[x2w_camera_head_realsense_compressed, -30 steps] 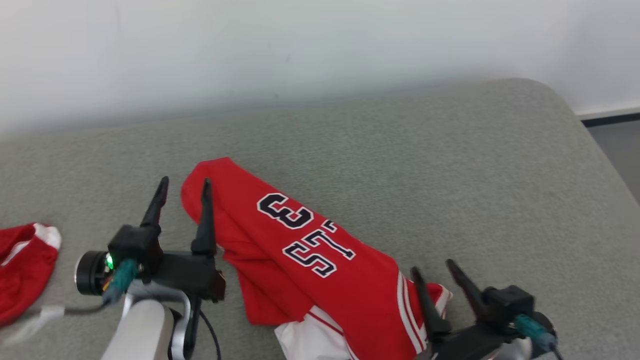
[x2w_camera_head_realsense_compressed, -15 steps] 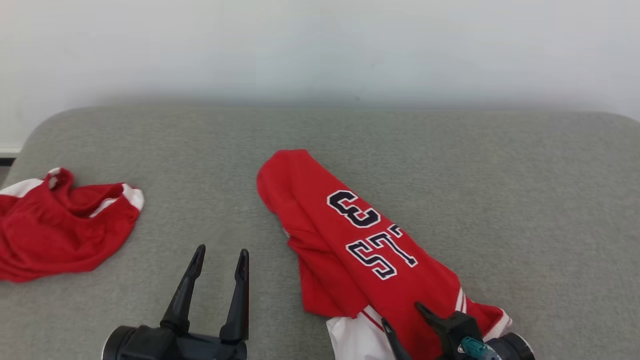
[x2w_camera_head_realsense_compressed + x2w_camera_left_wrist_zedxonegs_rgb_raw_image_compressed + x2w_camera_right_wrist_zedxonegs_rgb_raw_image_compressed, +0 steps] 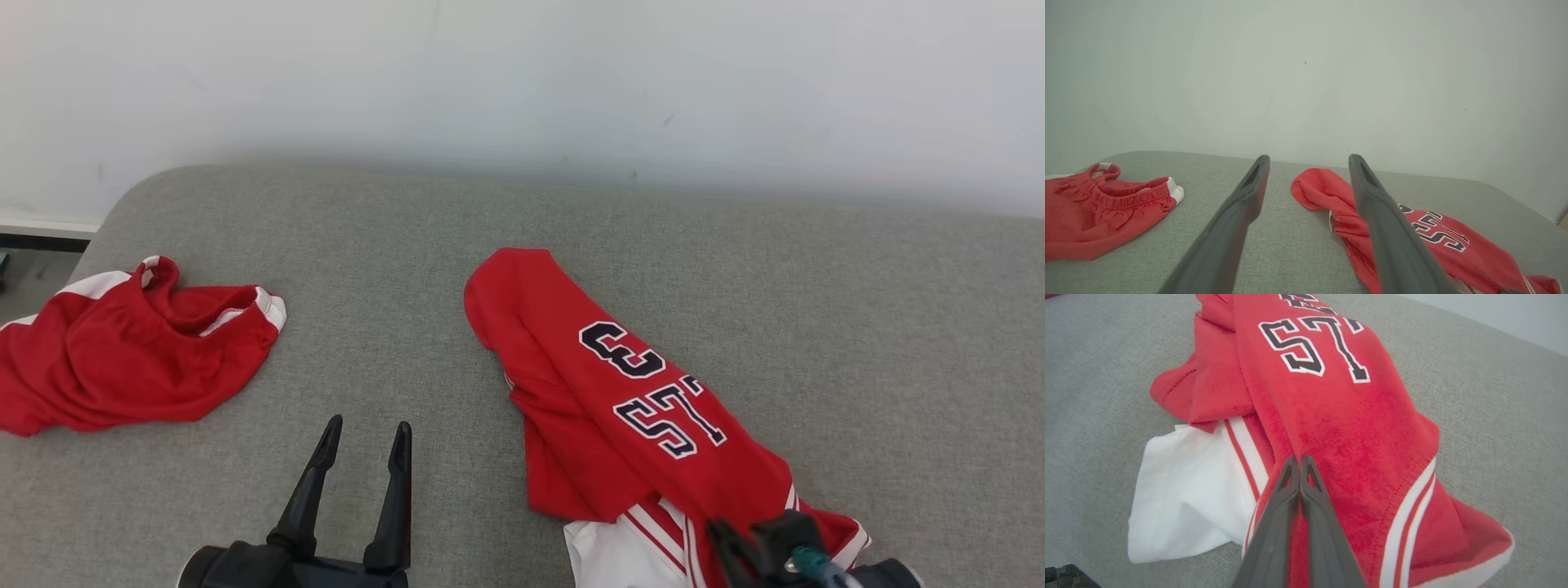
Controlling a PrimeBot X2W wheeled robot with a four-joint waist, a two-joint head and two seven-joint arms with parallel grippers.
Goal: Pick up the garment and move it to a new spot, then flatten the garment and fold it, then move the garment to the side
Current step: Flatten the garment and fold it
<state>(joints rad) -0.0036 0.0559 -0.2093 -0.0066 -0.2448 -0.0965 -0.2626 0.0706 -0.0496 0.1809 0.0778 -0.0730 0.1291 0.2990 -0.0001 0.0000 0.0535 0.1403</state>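
A red jersey (image 3: 620,408) with dark numbers and a white-striped hem lies crumpled in a long diagonal heap on the grey cushion (image 3: 816,327); it also appears in the left wrist view (image 3: 1433,241). At its near, white-trimmed end my right gripper (image 3: 722,535) has its fingers pressed together on a raised ridge of the red cloth (image 3: 1339,416), fingertips (image 3: 1299,458) meeting with no gap. My left gripper (image 3: 363,429) hovers open over bare cushion to the jersey's left, its jaws (image 3: 1308,159) apart with nothing between them.
A second red garment with white trim and an elastic waistband (image 3: 122,359) lies bunched at the cushion's far left (image 3: 1098,212). A pale wall (image 3: 522,73) rises behind the cushion. The cushion's rounded left corner drops to dark floor (image 3: 33,278).
The head camera has swung left, bringing more of the second red garment into view. My right gripper went from open to shut at the jersey's near end. The left gripper stays open.
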